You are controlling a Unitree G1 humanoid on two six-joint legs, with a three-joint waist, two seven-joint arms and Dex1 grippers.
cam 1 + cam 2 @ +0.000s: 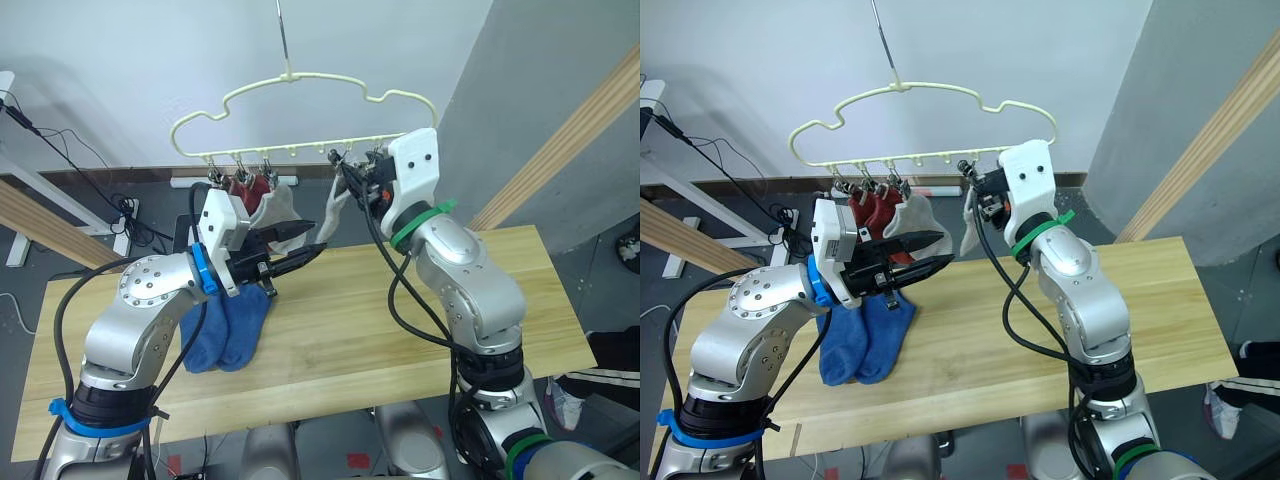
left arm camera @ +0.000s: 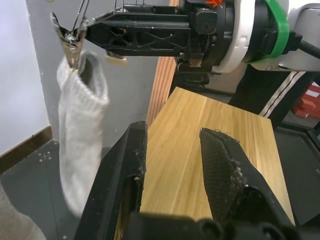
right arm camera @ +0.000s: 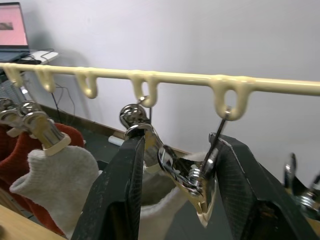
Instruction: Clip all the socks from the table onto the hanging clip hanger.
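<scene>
The pale-yellow clip hanger (image 1: 300,78) hangs above the table's (image 1: 400,320) far edge. Two brick red socks (image 1: 250,187) and a grey sock (image 1: 282,207) hang from its left clips. A second grey sock (image 2: 80,125) hangs from a metal clip (image 3: 185,172) further right. My right gripper (image 3: 180,150) is raised to that clip, open, with one finger on each side of it. My left gripper (image 1: 303,244) hovers open and empty in front of the hung socks, above two blue socks (image 1: 228,330) lying flat on the table.
Square wooden beams slant past the table at the right (image 1: 570,140) and left (image 1: 40,215). Cables (image 1: 120,210) lie on the floor behind. A person's striped trouser leg and shoe (image 1: 600,375) are beside the table's right end. Several free clips (image 3: 300,185) hang on the hanger.
</scene>
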